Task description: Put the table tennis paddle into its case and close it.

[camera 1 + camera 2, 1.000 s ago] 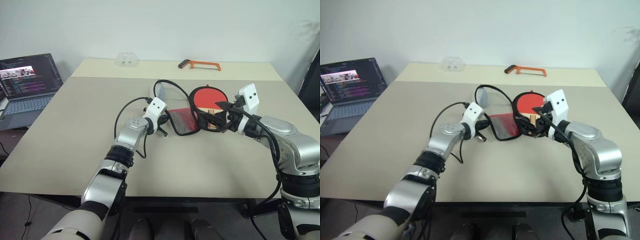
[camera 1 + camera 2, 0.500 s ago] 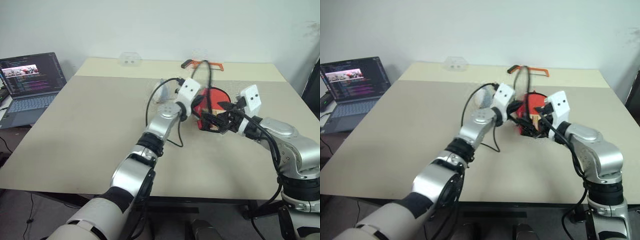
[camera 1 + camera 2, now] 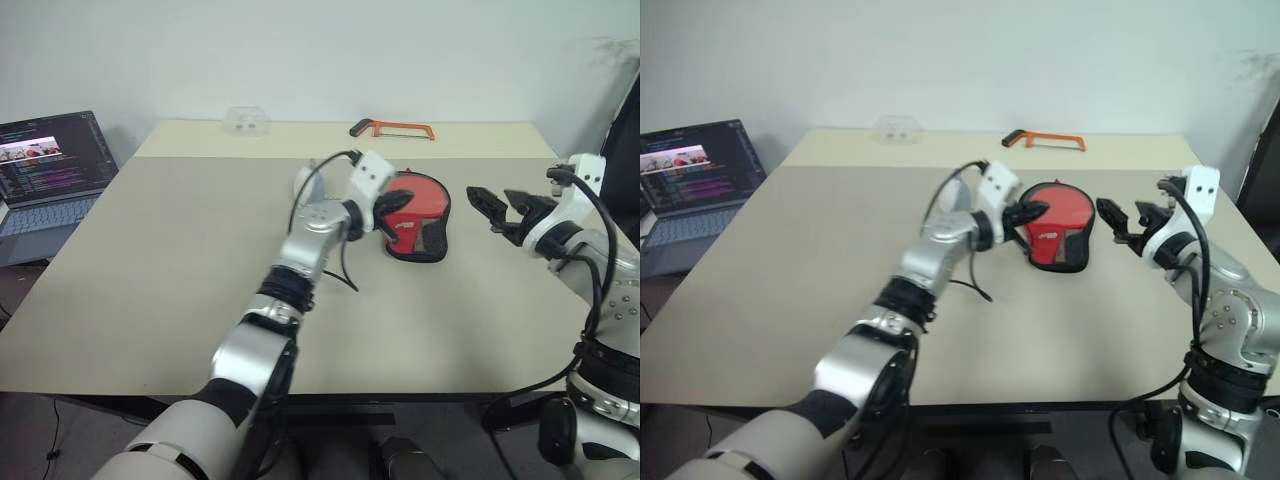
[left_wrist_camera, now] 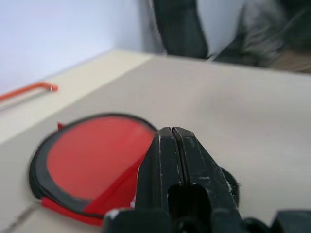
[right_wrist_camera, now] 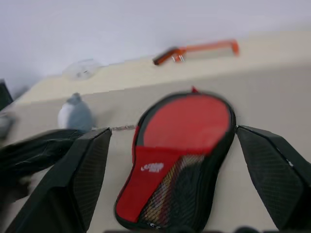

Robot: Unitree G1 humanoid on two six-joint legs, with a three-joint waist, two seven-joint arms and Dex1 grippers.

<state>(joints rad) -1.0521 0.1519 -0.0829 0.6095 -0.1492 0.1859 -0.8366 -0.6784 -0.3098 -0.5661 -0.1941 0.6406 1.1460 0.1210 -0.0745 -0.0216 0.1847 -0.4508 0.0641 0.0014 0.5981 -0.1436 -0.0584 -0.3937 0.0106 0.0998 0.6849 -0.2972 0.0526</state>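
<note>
Red-fronted fabric paddle case with black edge (image 3: 415,222) lies folded over at frame centre on the beige surface (image 3: 150,280); paddle presumably inside. Left hand (image 3: 386,211) pinched shut in the air above the case; right hand (image 3: 497,210) wide, empty, off right.

Not much readable here tbh. A small white logo (image 5: 152,167) is printed on the red front of the case (image 5: 182,145), just left of the mesh pocket, but the letters can't be made out. At about 9 o'clock of the table, lines of text and a small picture are shown on the laptop (image 3: 50,160) screen, too tiny to be read.
</note>
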